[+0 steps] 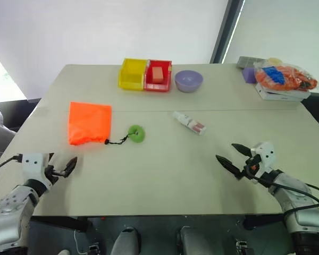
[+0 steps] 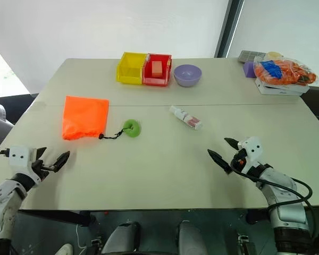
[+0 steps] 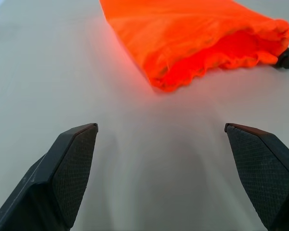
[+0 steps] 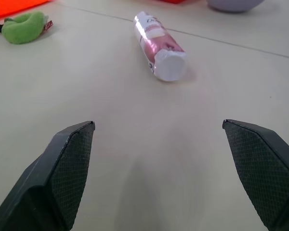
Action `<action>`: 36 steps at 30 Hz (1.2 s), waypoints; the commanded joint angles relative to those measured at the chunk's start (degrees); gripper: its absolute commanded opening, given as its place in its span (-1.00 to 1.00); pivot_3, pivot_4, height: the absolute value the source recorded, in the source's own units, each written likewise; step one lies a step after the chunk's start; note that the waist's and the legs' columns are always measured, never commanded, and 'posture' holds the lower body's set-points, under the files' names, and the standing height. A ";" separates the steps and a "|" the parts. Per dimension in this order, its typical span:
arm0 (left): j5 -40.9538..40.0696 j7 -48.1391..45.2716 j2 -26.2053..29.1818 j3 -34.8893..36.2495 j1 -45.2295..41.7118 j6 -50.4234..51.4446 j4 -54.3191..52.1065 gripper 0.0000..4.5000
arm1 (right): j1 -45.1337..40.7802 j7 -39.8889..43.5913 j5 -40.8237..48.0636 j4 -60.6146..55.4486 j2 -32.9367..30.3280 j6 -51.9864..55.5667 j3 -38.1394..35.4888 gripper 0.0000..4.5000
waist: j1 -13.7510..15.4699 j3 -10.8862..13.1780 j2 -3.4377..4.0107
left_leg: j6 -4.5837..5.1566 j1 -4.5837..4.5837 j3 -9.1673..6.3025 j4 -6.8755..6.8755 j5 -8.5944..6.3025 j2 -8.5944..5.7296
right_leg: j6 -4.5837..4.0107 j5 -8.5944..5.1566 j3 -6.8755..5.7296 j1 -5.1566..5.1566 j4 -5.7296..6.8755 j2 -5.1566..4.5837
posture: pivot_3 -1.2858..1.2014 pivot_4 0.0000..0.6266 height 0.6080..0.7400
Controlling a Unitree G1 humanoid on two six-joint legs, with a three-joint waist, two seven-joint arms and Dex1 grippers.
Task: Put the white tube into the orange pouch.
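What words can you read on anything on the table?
None can be read for sure.
White tube: small print sits on its pink label and near its far end, too blurred to read.
Clear bag and the white box under it: no readable print.
Orange pouch: plain, no print.

Laboratory setting: plain beige worktop (image 1: 165, 175), yellow and red sorting bins (image 1: 144, 75) at far edge, bare white walls

White tube (image 1: 189, 122) with pink label lying on its side mid-tabletop, well apart from the flat orange pouch (image 1: 89, 122) to its left.
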 commanded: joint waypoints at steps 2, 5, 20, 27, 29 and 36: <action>-0.27 0.21 0.96 1.69 0.15 -0.67 -0.81 1.00 | -1.29 0.19 0.46 0.11 0.25 -1.12 -0.05 0.96 | -0.08 -0.01 0.01 | 0.00 0.00 0.00 0.00 0.00 0.00 | 0.00 0.00 0.00 0.00 0.00 0.00 | 0.03 -0.52 1.00; -0.52 0.96 0.41 2.06 0.36 -0.69 -1.10 1.00 | -1.81 0.41 0.34 0.83 0.24 -1.33 0.17 0.96 | 0.00 -0.01 0.01 | 0.00 0.00 0.00 -0.01 0.00 0.00 | 0.00 0.00 0.00 0.01 0.00 0.00 | 0.03 -0.52 1.00; 9.96 4.18 0.69 -6.58 -1.89 -7.42 -7.15 1.00 | -1.59 0.00 0.50 -5.20 2.14 0.99 4.73 0.96 | 0.06 -0.01 0.01 | -0.01 0.03 0.00 0.02 0.01 0.00 | 0.00 0.00 0.01 0.02 0.08 0.02 | 0.03 -0.52 1.00; 28.63 13.71 6.86 -12.44 -7.31 -17.66 0.88 1.00 | 0.43 -2.58 -0.01 -12.01 4.01 2.50 7.75 0.96 | 0.08 -0.02 0.00 | -0.01 0.06 -0.01 0.01 0.01 0.01 | 0.00 0.00 0.01 0.01 0.13 0.03 | 0.03 -0.52 1.00; 30.51 14.79 7.41 -13.63 -9.07 -18.63 3.22 1.00 | 0.50 -3.21 -0.22 -13.30 4.46 2.69 8.73 0.96 | 0.03 -0.02 0.01 | -0.01 0.06 0.00 0.01 0.01 0.01 | 0.01 0.00 0.01 0.01 0.13 0.03 | 0.03 -0.52 1.00; 34.39 16.75 7.35 -17.57 -14.63 -21.46 10.83 1.00 | -0.30 -5.52 -0.16 -17.73 6.11 5.06 11.66 0.96 | 0.07 -0.02 0.00 | -0.02 0.09 0.00 0.00 0.02 0.01 | 0.05 -0.01 0.01 -0.02 0.23 0.04 | 0.03 -0.52 1.00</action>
